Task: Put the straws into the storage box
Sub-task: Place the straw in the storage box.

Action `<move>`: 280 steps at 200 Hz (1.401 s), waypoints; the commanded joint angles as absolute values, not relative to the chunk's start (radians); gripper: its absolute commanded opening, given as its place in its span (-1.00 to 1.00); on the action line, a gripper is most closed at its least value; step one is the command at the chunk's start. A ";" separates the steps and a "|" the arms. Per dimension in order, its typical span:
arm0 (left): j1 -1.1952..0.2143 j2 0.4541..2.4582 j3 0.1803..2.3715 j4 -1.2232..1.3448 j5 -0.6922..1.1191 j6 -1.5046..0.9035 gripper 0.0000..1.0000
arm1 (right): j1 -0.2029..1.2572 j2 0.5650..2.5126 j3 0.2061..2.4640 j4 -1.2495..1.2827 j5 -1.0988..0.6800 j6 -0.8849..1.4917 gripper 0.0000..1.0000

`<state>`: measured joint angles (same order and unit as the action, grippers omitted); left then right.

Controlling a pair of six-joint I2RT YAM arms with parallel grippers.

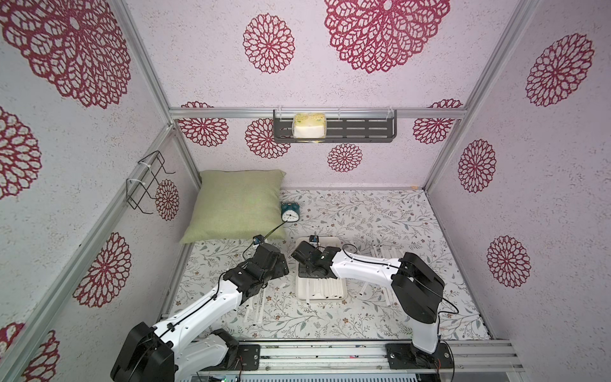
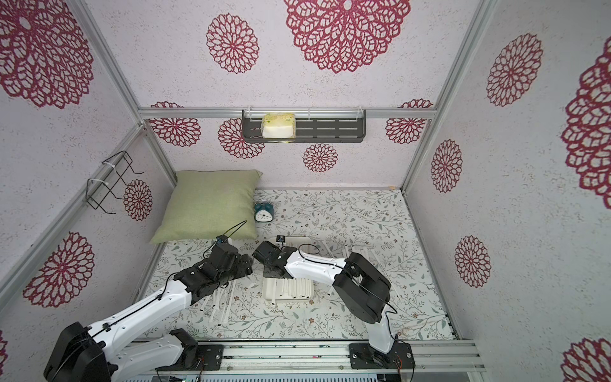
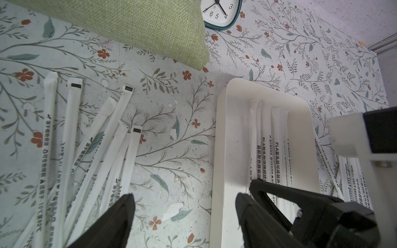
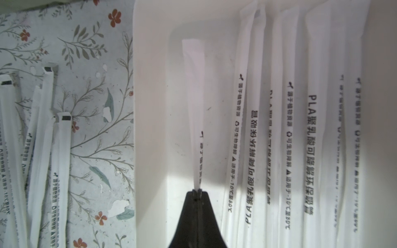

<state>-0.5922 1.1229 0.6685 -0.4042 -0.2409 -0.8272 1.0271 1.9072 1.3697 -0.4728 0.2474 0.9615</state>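
The storage box (image 4: 148, 107) is a shallow white tray at the table's middle, seen in both top views (image 1: 330, 299). Several straws (image 4: 313, 128) lie side by side inside it. My right gripper (image 4: 197, 191) hangs over the box, shut on one straw (image 4: 194, 107) that points along the box's bare side. More straws (image 3: 71, 139) lie scattered on the table left of the box, and others (image 1: 386, 294) lie to its right. My left gripper (image 3: 184, 196) stands open and holds nothing, above the table between the left pile and the box's rim (image 3: 221, 150).
A green pillow (image 1: 238, 205) and a teal alarm clock (image 1: 290, 213) sit at the back left. A dark slotted shelf (image 1: 363, 130) holding a pale packet hangs on the back wall. A wire rack (image 1: 147, 180) hangs on the left wall. Both wrists are close together, only the right one over the box.
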 commanded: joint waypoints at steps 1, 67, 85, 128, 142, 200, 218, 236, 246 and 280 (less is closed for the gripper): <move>-0.580 1.117 0.657 -0.389 -0.235 -0.819 0.63 | 1.028 1.803 1.404 -0.510 0.241 0.961 -0.99; -0.578 1.175 0.673 -0.344 -0.186 -0.815 0.62 | 0.986 1.864 1.418 -0.459 0.342 0.925 -1.00; -0.578 1.180 0.674 -0.344 -0.187 -0.808 0.62 | 0.985 1.887 1.414 -0.453 0.364 0.925 -1.00; -0.578 1.185 0.664 -0.333 -0.184 -0.805 0.62 | 0.985 1.911 1.354 -0.409 0.358 0.927 -1.00; -0.578 1.187 0.664 -0.328 -0.180 -0.807 0.62 | 0.985 1.924 1.350 -0.398 0.362 0.922 -1.00; -0.578 1.184 0.658 -0.329 -0.178 -0.806 0.62 | 0.985 1.961 1.343 -0.405 0.391 0.905 -1.00; -0.578 1.182 0.658 -0.327 -0.178 -0.807 0.62 | 0.984 1.964 1.336 -0.402 0.389 0.905 -0.98; -0.578 1.183 0.659 -0.327 -0.176 -0.807 0.62 | 0.984 1.967 1.338 -0.400 0.381 0.903 -0.92; -0.578 1.183 0.660 -0.326 -0.178 -0.807 0.62 | 0.984 1.967 1.340 -0.400 0.377 0.903 -0.89; -0.578 1.183 0.663 -0.327 -0.177 -0.807 0.62 | 0.984 1.961 1.356 -0.411 0.373 0.899 -0.73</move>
<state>-0.5880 1.1790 0.6685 -0.3485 -0.1837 -0.8162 0.9863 1.9629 1.3476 -0.3977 0.3485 0.9154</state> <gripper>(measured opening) 0.809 0.111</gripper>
